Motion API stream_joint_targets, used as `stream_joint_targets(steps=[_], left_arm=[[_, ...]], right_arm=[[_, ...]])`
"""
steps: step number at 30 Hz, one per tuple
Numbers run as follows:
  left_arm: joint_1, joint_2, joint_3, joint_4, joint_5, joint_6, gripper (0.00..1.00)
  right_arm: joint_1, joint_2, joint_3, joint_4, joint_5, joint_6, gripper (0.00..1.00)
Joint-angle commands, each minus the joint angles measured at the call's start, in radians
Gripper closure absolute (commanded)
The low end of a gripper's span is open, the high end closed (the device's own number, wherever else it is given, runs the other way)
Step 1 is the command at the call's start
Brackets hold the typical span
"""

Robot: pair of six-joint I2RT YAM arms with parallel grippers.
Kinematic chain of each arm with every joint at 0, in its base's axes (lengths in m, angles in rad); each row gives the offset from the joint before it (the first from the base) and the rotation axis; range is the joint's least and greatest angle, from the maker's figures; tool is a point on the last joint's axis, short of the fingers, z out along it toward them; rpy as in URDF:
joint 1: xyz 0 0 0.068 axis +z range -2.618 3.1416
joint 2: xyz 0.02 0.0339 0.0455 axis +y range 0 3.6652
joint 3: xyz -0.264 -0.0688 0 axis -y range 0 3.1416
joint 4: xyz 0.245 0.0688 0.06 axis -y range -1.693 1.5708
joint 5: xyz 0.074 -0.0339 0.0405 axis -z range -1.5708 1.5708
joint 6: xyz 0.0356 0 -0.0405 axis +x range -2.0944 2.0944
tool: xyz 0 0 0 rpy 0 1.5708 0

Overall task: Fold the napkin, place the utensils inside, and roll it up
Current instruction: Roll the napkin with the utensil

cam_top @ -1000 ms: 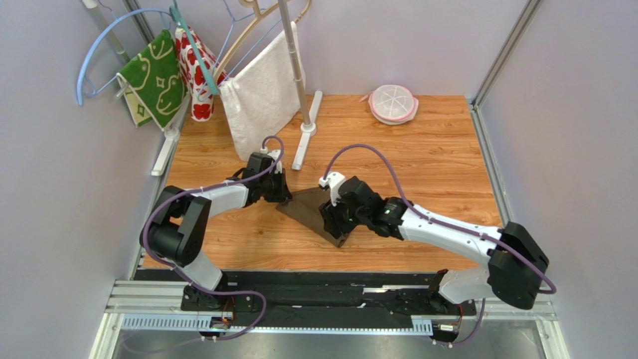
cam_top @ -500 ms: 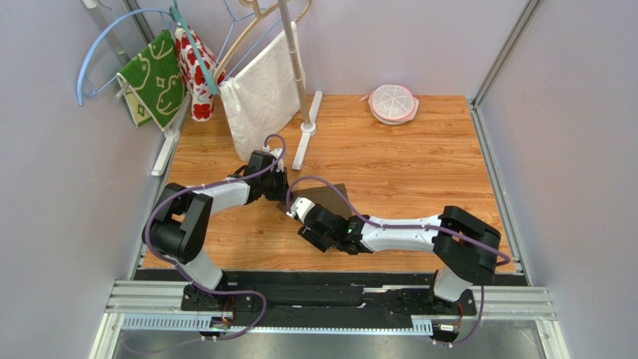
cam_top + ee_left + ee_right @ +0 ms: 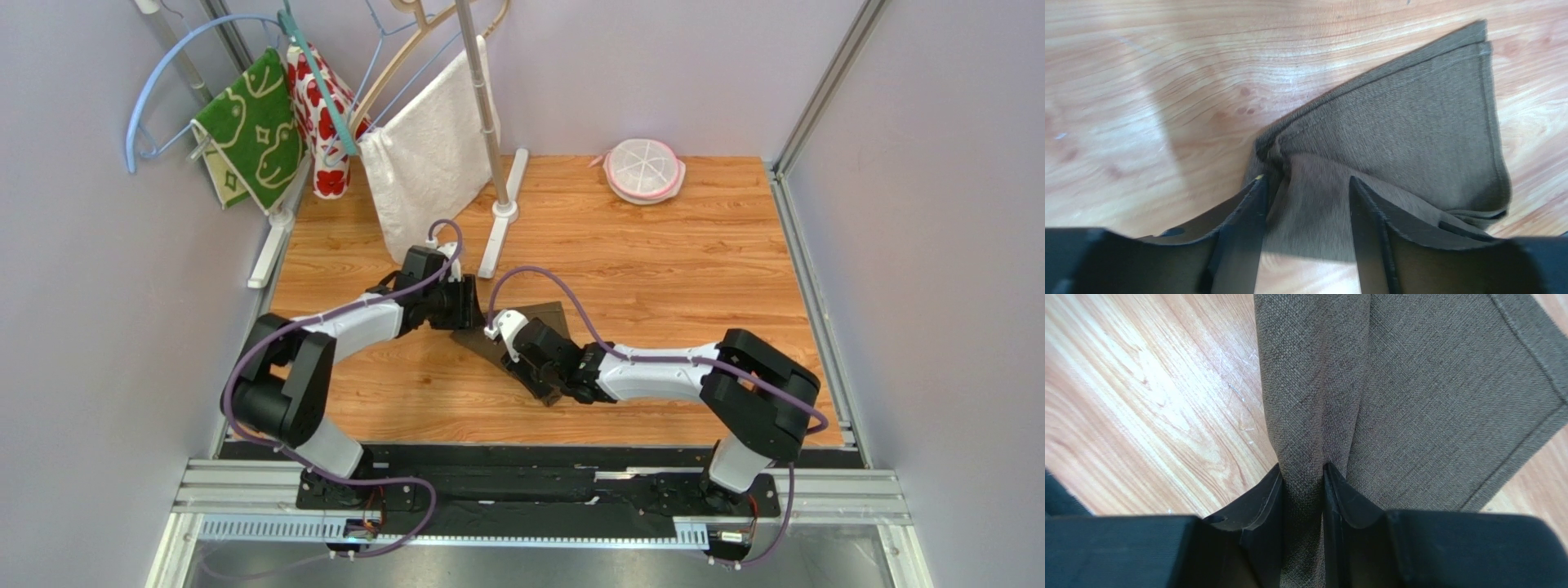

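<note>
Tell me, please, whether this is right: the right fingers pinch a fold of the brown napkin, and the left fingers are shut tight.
Not quite: the left fingers stand open, as the left wrist view shows. The right fingers do pinch a fold of the brown napkin.

Both arms reach inward, low; left claw (image 3: 1306,185) stands parted, right claw (image 3: 1303,470) seemingly pinched tight on the napkin (image 3: 1425,386).

Warm wood-grain desk (image 3: 687,270), boxed in by plain pale lilac walls (image 3: 74,306). At the far left, a white clothes stand (image 3: 487,116) hung with a white towel (image 3: 429,153), a green patterned cloth (image 3: 254,123), a red-and-white cloth (image 3: 321,123) and a blue hanger (image 3: 139,104). Near the back wall, a pink round dish (image 3: 644,169). Lit softly and evenly.
</note>
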Motion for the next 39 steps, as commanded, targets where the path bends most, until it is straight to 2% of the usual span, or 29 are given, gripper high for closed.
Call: stream_joint_targets(steps=[1,4,8,15,24,30,33,34,35,36,37,39], left_arm=[[0.002,-0.139,-0.001,-0.089,-0.099,0.001,0.38],[0.002,-0.225,-0.014,-0.127,-0.185,-0.008,0.35],[0.002,-0.31,-0.098,-0.066,-0.185,-0.031,0.35],[0.002,-0.297,-0.169,0.063,-0.129,-0.053,0.4],[0.002,-0.258,-0.19,0.173,-0.118,-0.053,0.47],[0.002,-0.189,-0.181,0.177,-0.079,-0.04,0.61],[0.002,-0.152,-0.172,0.169,-0.067,-0.037,0.74],[0.002,-0.132,-0.163,0.161,-0.066,-0.036,0.83],[0.002,-0.121,-0.156,0.155,-0.066,-0.036,0.9],[0.002,-0.112,-0.15,0.144,-0.075,-0.036,0.95],[0.002,-0.091,-0.133,0.122,-0.081,-0.034,1.0],[0.002,-0.066,-0.113,0.098,-0.079,-0.024,1.0]], right_arm=[[-0.058,-0.016,-0.084,0.04,-0.254,0.076,0.79],[-0.104,-0.019,-0.127,0.066,-0.351,0.099,0.8],[-0.16,-0.011,-0.161,0.083,-0.455,0.12,0.8],[-0.235,0.061,-0.147,0.114,-0.599,0.142,0.8],[-0.273,0.118,-0.133,0.112,-0.661,0.171,0.81],[-0.296,0.135,-0.128,0.111,-0.681,0.183,0.81],[-0.299,0.136,-0.125,0.112,-0.687,0.188,0.8],[-0.299,0.133,-0.124,0.111,-0.687,0.186,0.79],[-0.299,0.127,-0.124,0.109,-0.689,0.188,0.77],[-0.299,0.121,-0.119,0.1,-0.687,0.188,0.66],[-0.299,0.113,-0.116,0.096,-0.687,0.186,0.61],[-0.299,0.072,-0.104,0.05,-0.673,0.185,0.51]])
